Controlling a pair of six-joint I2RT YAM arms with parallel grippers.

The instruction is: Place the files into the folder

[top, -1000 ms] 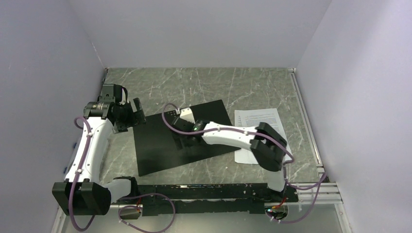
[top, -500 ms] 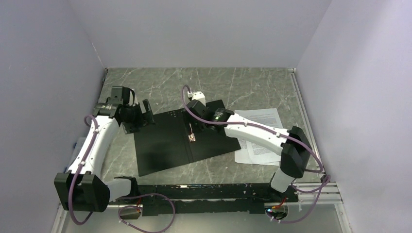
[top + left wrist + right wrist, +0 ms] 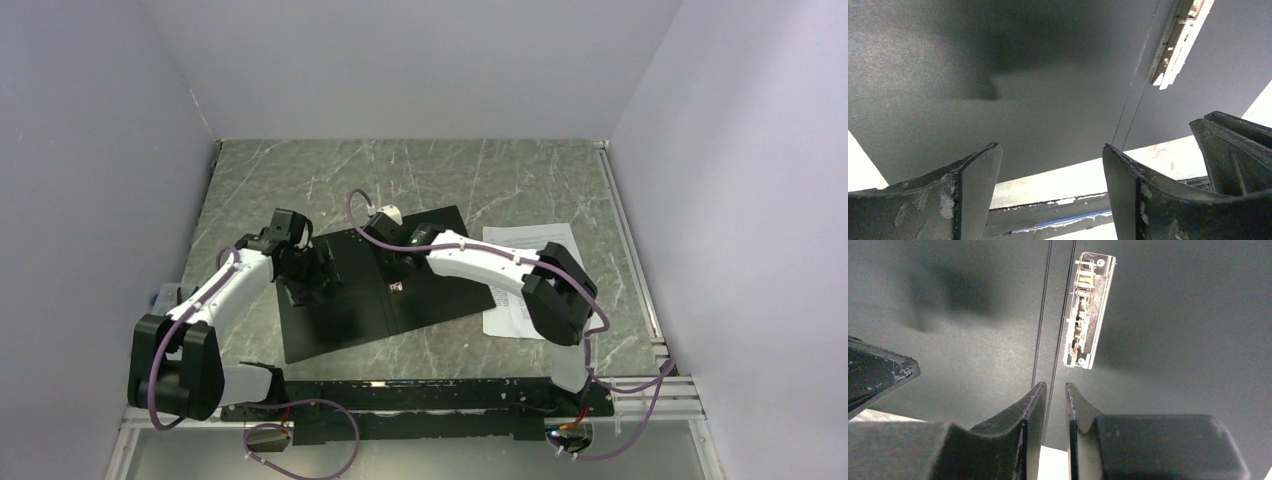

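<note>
Flat and open, the folder (image 3: 330,330) lies near the middle of the desk (image 3: 450,180), its black inside facing up and its sides at a slant to the desk's edges. Two thin crease lines (image 3: 1040,315) run down its spine, and the metal clip (image 3: 397,287) sits just beside them on the right half – in the right wrist view it shows as a narrow, pale strip with small springs and screws. No sheet lies on the black surface.

Just to the right, the files (image 3: 535,245) rest on the desk as a white printed stack; its near part is hidden under the right arm, and whether its edge touches the folder cannot be told.

Over the folder's left half hangs the left hand (image 3: 318,275), its two fingers standing wide apart with nothing between them – only black cover and a strip of pale desk show through the gap. The right hand (image 3: 392,255) is over the spine, close to the clip, with its fingers (image 3: 1033,405) drawn to a narrow slit and gripping nothing. Neither hand presses on the cover.
</note>
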